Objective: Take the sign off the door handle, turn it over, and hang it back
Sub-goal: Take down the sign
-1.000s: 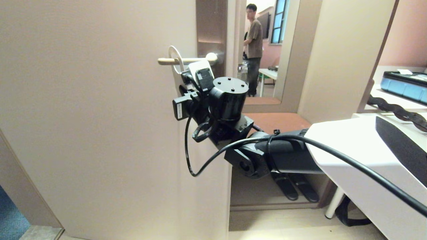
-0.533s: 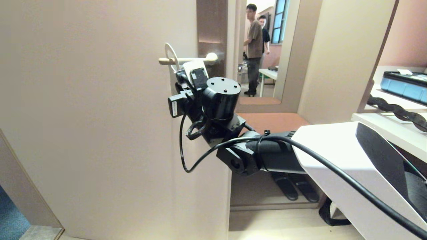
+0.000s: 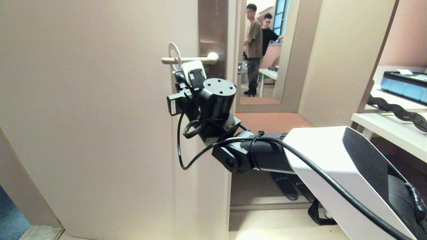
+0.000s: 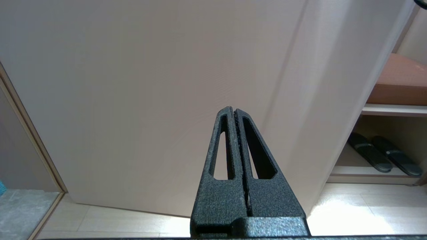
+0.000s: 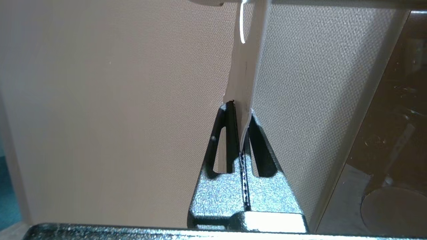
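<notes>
The right gripper (image 5: 241, 110) pinches the white sign (image 5: 246, 73), whose ring loops the door handle (image 3: 190, 59), while the left gripper (image 4: 234, 113) is pressed together, empty.

The sign (image 3: 174, 55) hangs on the door handle (image 3: 190, 59) (ring around lever), right gripper (image 3: 181, 78) directly below.

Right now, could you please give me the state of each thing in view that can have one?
Sign: looped over the door handle, lower end pinched.
Door handle: level, not pressed.
Right gripper: jaws shut on the sign.
Left gripper: jaws shut, holding nothing.
Door: standing open.
</notes>
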